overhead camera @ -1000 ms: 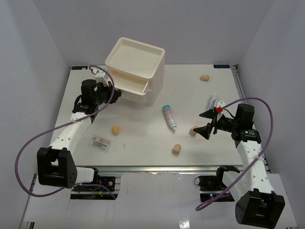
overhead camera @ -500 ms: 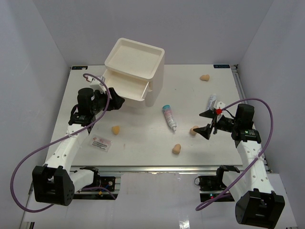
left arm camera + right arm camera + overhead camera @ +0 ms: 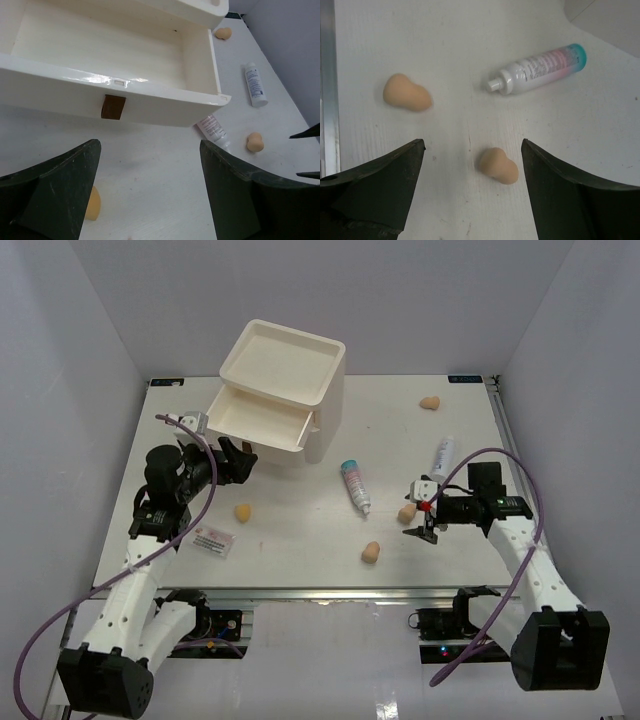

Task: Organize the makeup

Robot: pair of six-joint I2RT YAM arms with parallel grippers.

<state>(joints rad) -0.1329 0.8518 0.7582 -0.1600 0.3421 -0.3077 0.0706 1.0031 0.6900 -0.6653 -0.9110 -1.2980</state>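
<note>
The makeup lies scattered on the white table. My right gripper (image 3: 422,512) (image 3: 472,185) is open and hovers low over a tan sponge (image 3: 499,166) (image 3: 406,512), one finger on either side, neither touching it. A second sponge (image 3: 407,93) (image 3: 371,553) lies nearer the front edge. The teal-pink tube (image 3: 355,484) (image 3: 537,69) lies mid-table, and a plain white tube (image 3: 443,454) lies to the right. My left gripper (image 3: 235,462) (image 3: 150,190) is open and empty, just in front of the pulled-out drawer (image 3: 120,55). Another sponge (image 3: 243,512) (image 3: 92,204) and the packet (image 3: 213,539) lie near it.
The cream drawer chest (image 3: 290,365) stands at the back left with a tray top; its drawer (image 3: 255,420) juts out toward the left arm and has a brown handle (image 3: 113,107). A further sponge (image 3: 430,402) lies at the back right. Side walls close in the table.
My left gripper opened off the drawer handle and drew back toward the near side. My right gripper swung left and down over the sponge, and the white tube now shows in full.
</note>
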